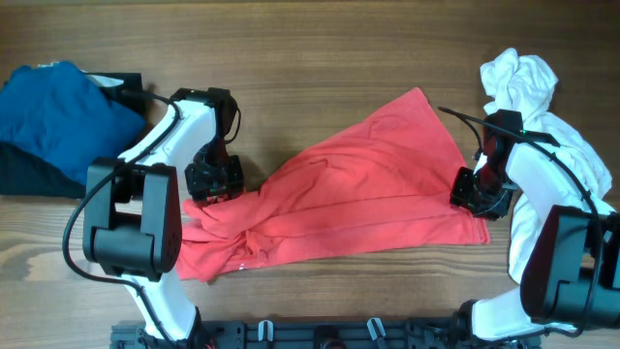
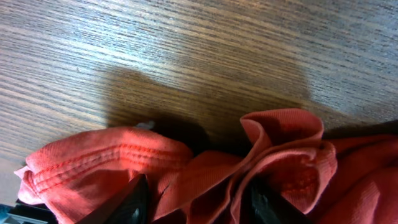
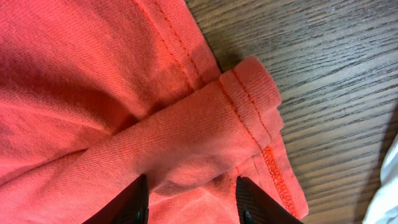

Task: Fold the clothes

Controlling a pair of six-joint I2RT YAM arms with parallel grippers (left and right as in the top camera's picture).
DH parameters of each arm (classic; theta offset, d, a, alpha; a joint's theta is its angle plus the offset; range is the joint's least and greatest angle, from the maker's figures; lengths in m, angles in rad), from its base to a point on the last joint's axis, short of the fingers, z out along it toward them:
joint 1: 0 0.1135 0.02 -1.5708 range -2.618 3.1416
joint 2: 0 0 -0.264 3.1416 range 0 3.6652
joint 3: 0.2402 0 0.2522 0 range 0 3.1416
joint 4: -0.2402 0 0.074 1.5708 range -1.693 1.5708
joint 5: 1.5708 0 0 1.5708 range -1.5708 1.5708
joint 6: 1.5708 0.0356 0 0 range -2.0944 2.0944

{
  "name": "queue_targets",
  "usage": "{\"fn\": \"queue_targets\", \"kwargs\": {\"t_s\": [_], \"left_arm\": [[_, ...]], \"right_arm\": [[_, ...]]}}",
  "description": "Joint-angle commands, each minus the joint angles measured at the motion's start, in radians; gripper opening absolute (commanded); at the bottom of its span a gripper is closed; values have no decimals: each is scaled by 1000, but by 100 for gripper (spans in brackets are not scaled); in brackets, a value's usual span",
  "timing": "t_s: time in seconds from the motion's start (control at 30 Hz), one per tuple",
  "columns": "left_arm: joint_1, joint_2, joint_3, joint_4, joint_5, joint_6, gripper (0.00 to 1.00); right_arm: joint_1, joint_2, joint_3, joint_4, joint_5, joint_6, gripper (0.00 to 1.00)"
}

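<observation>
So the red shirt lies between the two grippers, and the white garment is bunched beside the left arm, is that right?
Not quite: the overhead view shows the white garment bunched beside the right arm. The rest is right.

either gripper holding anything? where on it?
Red T-shirt lies between both pairs of fingers: left gripper at its bunched left end, right gripper at a folded hem corner. Whether either is clamped cannot be told.
</observation>
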Motion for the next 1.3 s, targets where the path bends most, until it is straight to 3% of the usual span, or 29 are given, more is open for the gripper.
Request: {"fn": "queue_targets", "kwargs": {"t_s": [0.0,0.13,0.27,0.3,0.4,0.53,0.67,0.73,0.77,0.93,1.03,1.1,1.2,1.27], "left_arm": [[5,6,1,-2,18,9,52],[5,6,0,6,93,10,46],[5,6,-8,-8,93,10,4],[5,6,-8,3,92,10,4],[6,5,30,38,61,9,4],[38,2,287,71,19,-3,4],[74,2,432,288,-65,-21,5],[81,6,432,312,-69,-21,31],[82,8,432,310,-69,-21,33],[85,10,432,288,-104,-17,34],[85,10,432,243,-106,-17,23],[85,11,422,174,-106,-21,22],[85,11,346,218,-68,-5,32],[85,11,298,269,-23,6,48]], "right_arm": [[-3,-13,-2,2,-10,-10,46],[-3,-13,-2,-1,-10,-10,45],[-3,-13,-2,-1,-10,-10,46],[-3,-13,-2,-1,-10,-10,46],[-3,-13,-2,-1,-10,-10,45],[-3,-13,-2,-4,-10,-10,45],[-3,-13,-2,-6,-10,-10,45],[-3,-13,-2,-5,-10,-10,45],[-3,-13,-2,-5,-10,-10,45],[-3,-13,-2,1,-10,-10,45],[-3,-13,-2,0,-10,-10,45],[-3,-13,-2,3,-10,-10,43],[-3,-13,37,40,-89,-32,42],[-2,-13,108,57,-172,-69,44]]}}
